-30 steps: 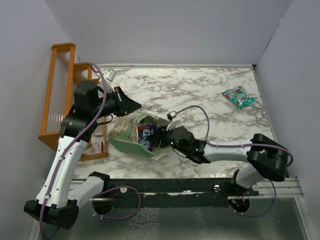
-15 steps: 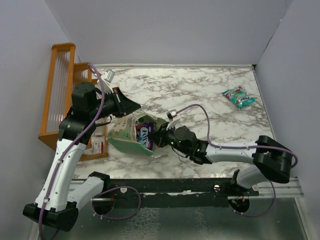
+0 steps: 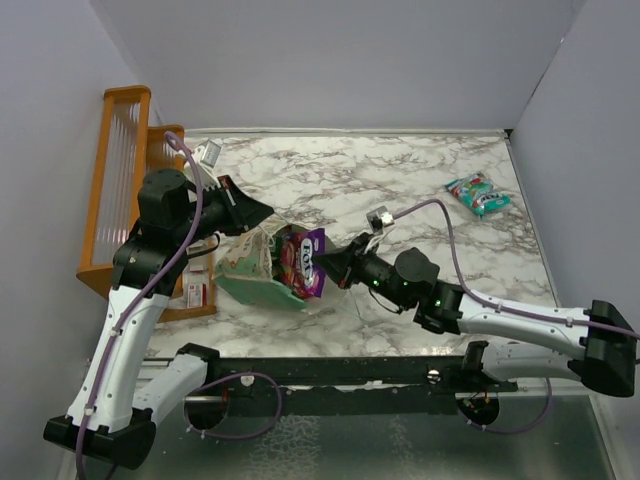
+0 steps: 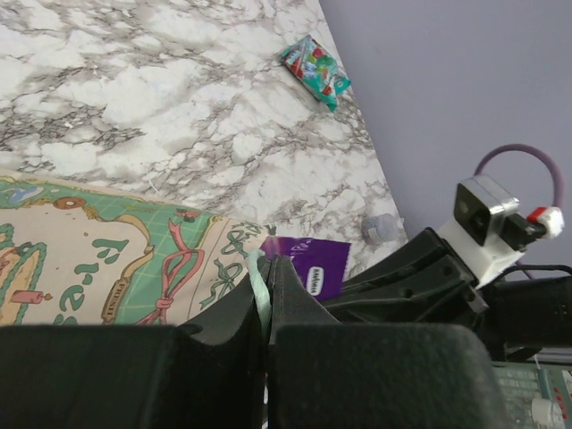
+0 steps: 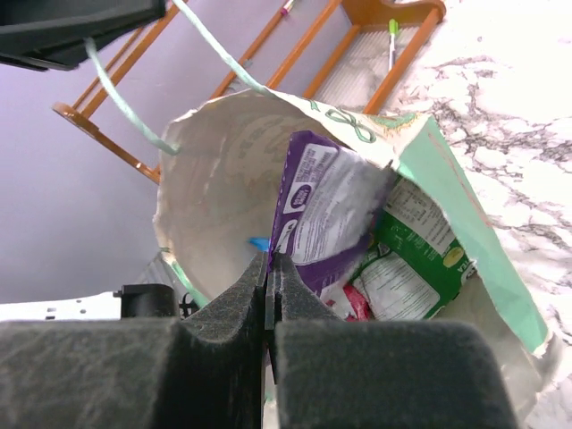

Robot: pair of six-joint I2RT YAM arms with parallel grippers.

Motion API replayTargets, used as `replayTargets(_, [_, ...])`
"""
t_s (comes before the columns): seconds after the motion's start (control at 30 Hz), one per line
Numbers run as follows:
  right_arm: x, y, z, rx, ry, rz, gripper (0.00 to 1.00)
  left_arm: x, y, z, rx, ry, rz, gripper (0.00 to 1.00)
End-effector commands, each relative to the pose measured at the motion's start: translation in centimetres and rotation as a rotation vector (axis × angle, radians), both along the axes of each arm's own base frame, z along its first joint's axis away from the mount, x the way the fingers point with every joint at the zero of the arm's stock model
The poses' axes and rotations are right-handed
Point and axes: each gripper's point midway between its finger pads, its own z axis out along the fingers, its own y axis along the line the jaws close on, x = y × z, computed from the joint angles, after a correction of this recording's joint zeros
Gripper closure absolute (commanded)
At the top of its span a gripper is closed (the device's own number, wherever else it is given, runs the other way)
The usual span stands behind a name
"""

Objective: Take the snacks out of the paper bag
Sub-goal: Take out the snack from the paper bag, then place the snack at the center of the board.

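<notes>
The mint-green paper bag point(image 3: 247, 268) lies on its side on the marble table, mouth towards the right. My left gripper point(image 3: 262, 212) is shut on its pale green string handle point(image 4: 258, 288) and holds the mouth up; the cream front panel point(image 4: 98, 259) shows below it. My right gripper point(image 3: 335, 263) is shut on a purple snack packet point(image 3: 304, 262) at the bag's mouth, its edge pinched between the jaws point(image 5: 270, 264). The packet point(image 5: 326, 210) hangs half out of the white inside point(image 5: 214, 188). A green packet point(image 5: 413, 261) and a red one point(image 5: 357, 305) lie in the bag. A teal packet point(image 3: 477, 193) lies at the far right.
The orange wooden rack point(image 3: 120, 190) stands along the left wall, behind the bag. A small red-and-white box point(image 3: 197, 292) lies by the rack's near end. A small translucent disc point(image 4: 378, 229) lies on the table near the right arm. Walls close the table at back and sides.
My right gripper has moved up and shut on the purple packet at the bag's mouth. My left gripper still holds the handle, a little higher.
</notes>
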Motion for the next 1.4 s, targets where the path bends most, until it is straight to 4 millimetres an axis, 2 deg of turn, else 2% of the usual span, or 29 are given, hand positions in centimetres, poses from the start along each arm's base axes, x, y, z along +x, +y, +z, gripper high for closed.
replayTargets(0.0, [-0.8,-1.9,3.3,0.015,-0.076,0.001,0.99,0.2,1.0,0.3,0.032,-0.029,0.065,1.00])
replayTargets(0.23, [-2.8,-5.5,8.3,0.016,-0.232,0.026,0.99,0.6,1.9,-0.5,0.071,-0.017,0.114,1.00])
replayTargets(0.4, [-4.0,-8.4,12.6,0.061,-0.324,0.016,0.99,0.8,2.1,-0.8,0.080,-0.013,0.128,1.00])
replayTargets(0.5, [-4.1,-10.1,14.8,0.075,-0.357,-0.025,0.99,0.9,2.1,-1.0,0.081,-0.010,0.131,1.00])
replayTargets(0.6, [-3.1,-11.8,15.8,0.046,-0.379,-0.114,0.99,0.9,2.1,-1.0,0.078,-0.006,0.128,1.00])
replayTargets(0.67, [-1.6,-13.2,15.4,0.013,-0.346,-0.222,0.99,0.8,2.1,-0.9,0.077,-0.008,0.127,1.00])
replayTargets(0.77, [1.3,-16.7,13.1,-0.034,-0.246,-0.473,0.99,0.7,2.1,-0.7,0.078,-0.008,0.128,1.00])
replayTargets(0.87, [2.9,-19.5,9.5,-0.065,-0.142,-0.672,0.99,0.6,2.2,-0.6,0.079,-0.010,0.132,1.00])
replayTargets(0.97, [3.7,-21.2,5.4,-0.095,-0.054,-0.806,0.99,0.6,2.2,-0.7,0.077,-0.006,0.132,1.00])
replayTargets(1.07, [3.9,-21.8,1.9,-0.141,-0.004,-0.865,0.99,0.6,2.0,-0.7,0.073,-0.002,0.124,1.00])
replayTargets(1.17, [4.0,-22.0,-0.6,-0.164,0.069,-0.909,0.99,0.7,2.0,-0.8,0.073,0.002,0.122,1.00])
replayTargets(1.3, [4.9,-21.8,-1.7,-0.230,0.069,-0.967,0.99,0.9,1.8,-1.0,0.073,0.010,0.117,1.00])
replayTargets(1.37, [6.0,-21.6,-1.8,-0.261,0.063,-0.979,0.99,0.9,1.8,-1.1,0.073,0.012,0.114,1.00])
